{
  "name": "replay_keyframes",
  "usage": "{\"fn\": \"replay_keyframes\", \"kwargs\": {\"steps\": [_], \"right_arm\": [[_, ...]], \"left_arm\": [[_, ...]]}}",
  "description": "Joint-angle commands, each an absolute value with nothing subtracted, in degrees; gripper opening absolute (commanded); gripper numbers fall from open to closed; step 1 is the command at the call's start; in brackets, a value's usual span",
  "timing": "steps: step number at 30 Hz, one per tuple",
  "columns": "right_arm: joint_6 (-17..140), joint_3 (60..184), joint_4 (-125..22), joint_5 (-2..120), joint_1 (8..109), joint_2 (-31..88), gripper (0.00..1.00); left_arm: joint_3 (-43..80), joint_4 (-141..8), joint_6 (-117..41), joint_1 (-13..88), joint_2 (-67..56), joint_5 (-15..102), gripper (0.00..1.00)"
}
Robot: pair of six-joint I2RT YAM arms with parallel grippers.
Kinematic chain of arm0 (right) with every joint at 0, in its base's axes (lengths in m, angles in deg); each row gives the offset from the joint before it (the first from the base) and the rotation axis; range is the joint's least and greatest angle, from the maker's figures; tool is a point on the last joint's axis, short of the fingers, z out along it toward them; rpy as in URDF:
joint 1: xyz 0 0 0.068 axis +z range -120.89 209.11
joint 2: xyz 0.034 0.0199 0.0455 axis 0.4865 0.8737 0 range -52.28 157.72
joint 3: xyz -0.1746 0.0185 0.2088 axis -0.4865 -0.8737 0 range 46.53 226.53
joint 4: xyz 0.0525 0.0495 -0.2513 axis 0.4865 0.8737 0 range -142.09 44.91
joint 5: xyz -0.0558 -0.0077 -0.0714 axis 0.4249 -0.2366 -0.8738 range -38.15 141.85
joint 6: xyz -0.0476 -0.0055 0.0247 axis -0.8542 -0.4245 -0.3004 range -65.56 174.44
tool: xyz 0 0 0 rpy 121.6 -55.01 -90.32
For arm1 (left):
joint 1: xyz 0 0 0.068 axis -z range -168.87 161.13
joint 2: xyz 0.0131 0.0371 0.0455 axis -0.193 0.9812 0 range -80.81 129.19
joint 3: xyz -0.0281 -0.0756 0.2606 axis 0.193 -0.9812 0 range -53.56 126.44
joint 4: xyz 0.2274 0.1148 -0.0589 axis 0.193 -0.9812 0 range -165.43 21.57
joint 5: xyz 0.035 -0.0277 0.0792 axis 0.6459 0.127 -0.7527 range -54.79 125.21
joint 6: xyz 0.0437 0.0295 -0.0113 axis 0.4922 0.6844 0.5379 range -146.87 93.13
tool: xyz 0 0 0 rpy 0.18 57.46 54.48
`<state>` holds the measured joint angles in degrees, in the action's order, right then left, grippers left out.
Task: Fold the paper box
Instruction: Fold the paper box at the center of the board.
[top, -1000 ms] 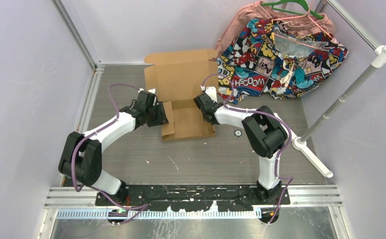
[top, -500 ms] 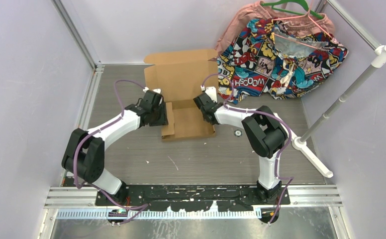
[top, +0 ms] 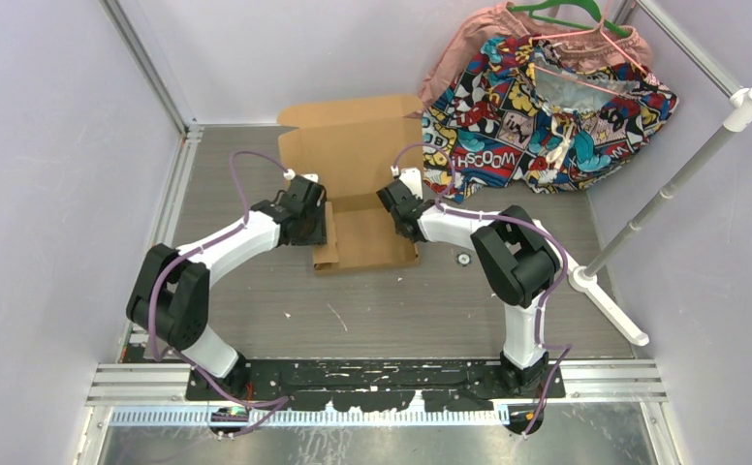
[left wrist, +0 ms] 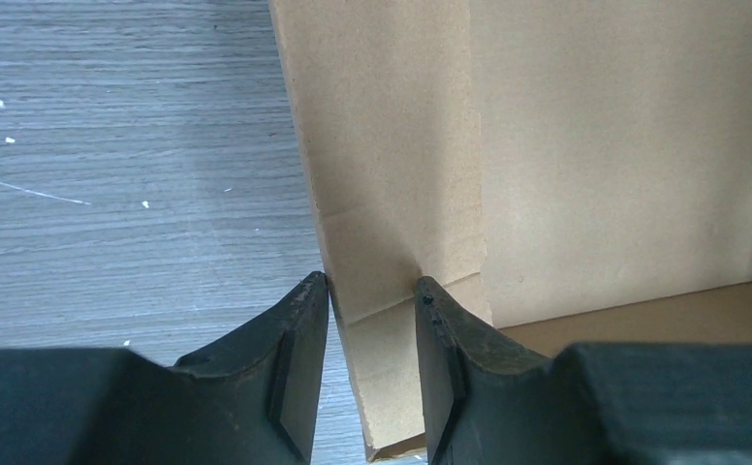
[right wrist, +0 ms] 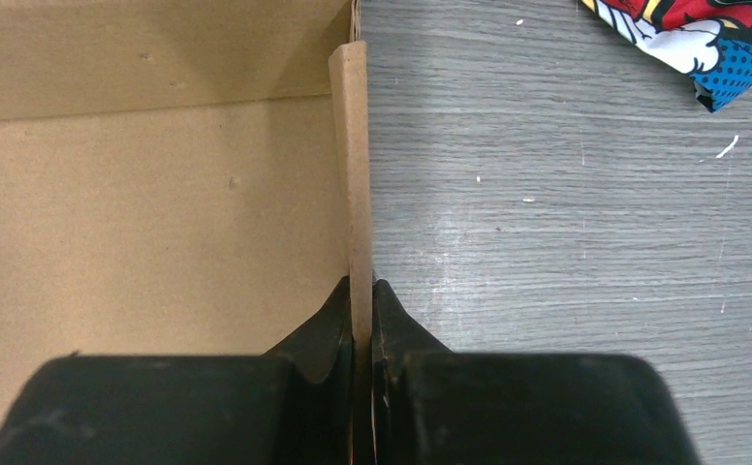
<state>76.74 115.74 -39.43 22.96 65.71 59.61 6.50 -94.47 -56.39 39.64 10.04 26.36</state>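
Paper box [top: 367, 232] | left gripper [left wrist: 370, 320] – half-open astride left flap [left wrist: 391, 242], grip unclear | right gripper [right wrist: 361, 300] – pinching right wall [right wrist: 356, 165]

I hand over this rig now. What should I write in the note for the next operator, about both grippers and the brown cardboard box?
Left gripper: jaws apart astride the left side flap of the plain brown corrugated cardboard box. Whether they pinch it is unclear.
Right gripper: shut on the right side wall, which stands upright.
Box: on the grey table, base flat, large lid panel open at the far side.
Done: right wall raised.
Left to do: probably stand the left flap up, then fold the remaining flaps and close the lid.
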Motion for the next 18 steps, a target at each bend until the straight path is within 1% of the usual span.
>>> {"fn": "replay_keyframes", "kwargs": {"steps": [1, 9, 18], "right_arm": [[78.56, 112.49, -36.71, 28.64, 65.63, 65.55, 0.01], [78.56, 112.53, -36.79, 28.78, 65.65, 65.62, 0.01], [78.60, 112.59, -36.63, 28.56, 65.67, 65.68, 0.01]], "left_arm": [[6.99, -101.71, -54.18, 39.72, 11.34, 20.16, 0.38], [7.49, -104.23, -53.77, 40.24, 11.23, 15.16, 0.37], [9.86, -104.63, -53.35, 40.33, 11.06, 14.31, 0.36]]}}
